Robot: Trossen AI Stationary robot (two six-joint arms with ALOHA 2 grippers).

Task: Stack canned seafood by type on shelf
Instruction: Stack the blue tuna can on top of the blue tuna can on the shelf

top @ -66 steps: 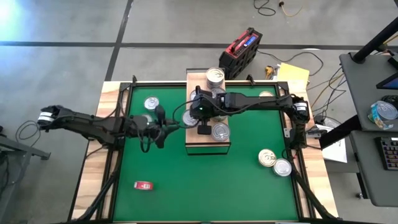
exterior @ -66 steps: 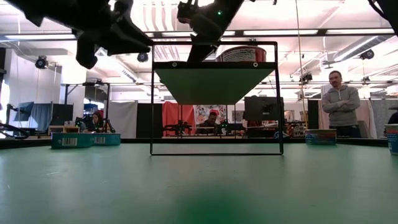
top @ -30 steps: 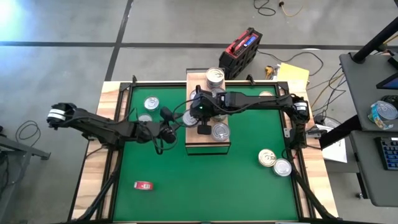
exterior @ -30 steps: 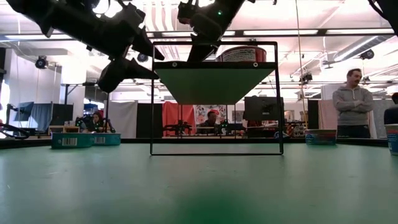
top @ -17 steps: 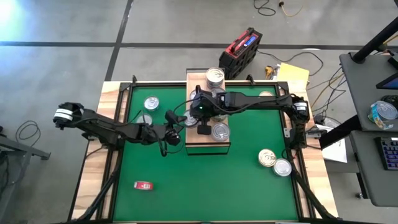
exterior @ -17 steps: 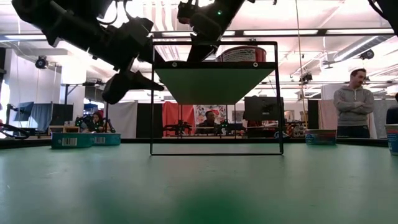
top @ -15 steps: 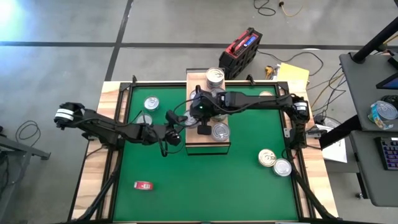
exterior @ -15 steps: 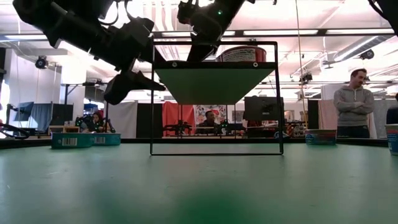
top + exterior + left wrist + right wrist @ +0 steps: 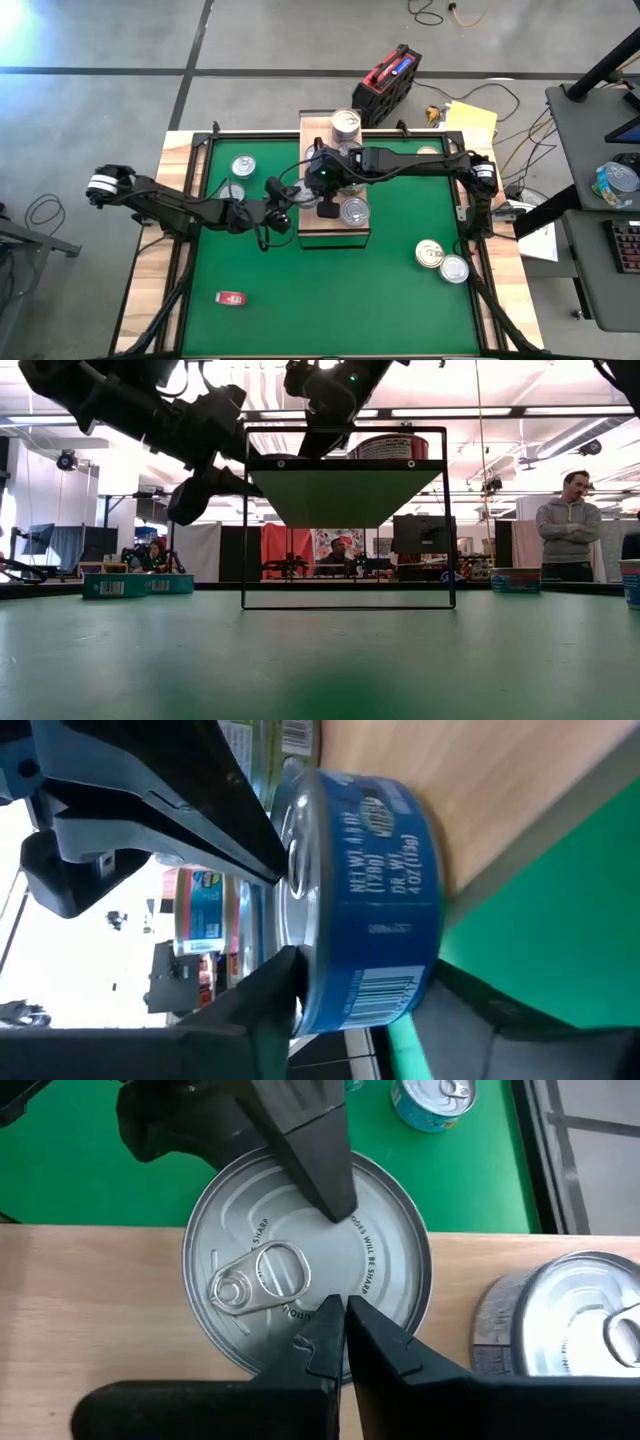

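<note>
A wood-bordered table covered by a green mat (image 9: 330, 290) carries the light-wood shelf (image 9: 335, 233), which stands on a dark frame at the middle of the far side. Loose on the mat lie a silver-lidded tin (image 9: 244, 166) near the far left corner, a gold-lidded tin (image 9: 430, 253) touching another silver one (image 9: 454, 269) near the right edge, and a small red flat object (image 9: 231, 297) at the front left. On the shelf itself sit several tins, among them a blue-labelled can (image 9: 370, 900) at its left edge and a silver-lidded one (image 9: 355, 211) toward the front.

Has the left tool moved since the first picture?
Yes. In the high view the left tool has travelled rightward, up to the shelf's left edge, beside a can.
</note>
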